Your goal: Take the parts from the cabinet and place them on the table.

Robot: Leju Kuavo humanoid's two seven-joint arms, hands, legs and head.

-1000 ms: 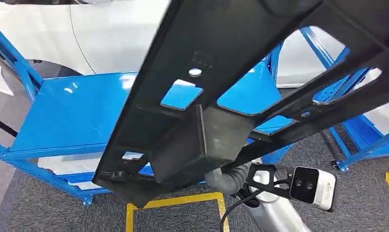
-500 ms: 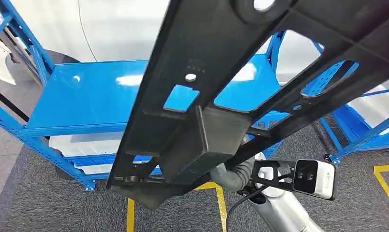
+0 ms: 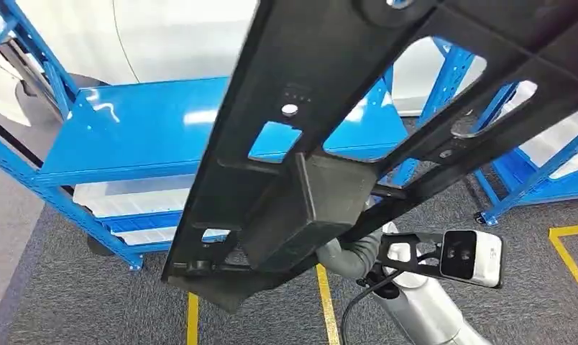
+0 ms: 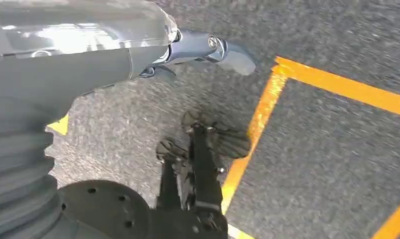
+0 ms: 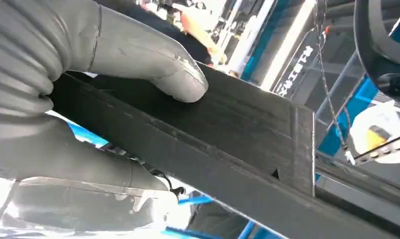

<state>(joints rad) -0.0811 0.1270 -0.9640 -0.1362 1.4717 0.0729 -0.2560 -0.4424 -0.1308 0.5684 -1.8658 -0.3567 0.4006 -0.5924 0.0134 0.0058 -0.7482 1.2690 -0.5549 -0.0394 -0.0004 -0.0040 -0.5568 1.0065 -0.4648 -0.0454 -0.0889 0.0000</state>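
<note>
The view has shifted downward; the right hand (image 5: 88, 74) still grips the black part (image 3: 329, 136) above the blue table (image 3: 142, 129).

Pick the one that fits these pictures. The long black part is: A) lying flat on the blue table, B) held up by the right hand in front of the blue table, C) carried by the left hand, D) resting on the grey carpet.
B: the right hand grips the black part, thumb pressed on its edge, and it hangs above the carpet in front of the blue table.
</note>
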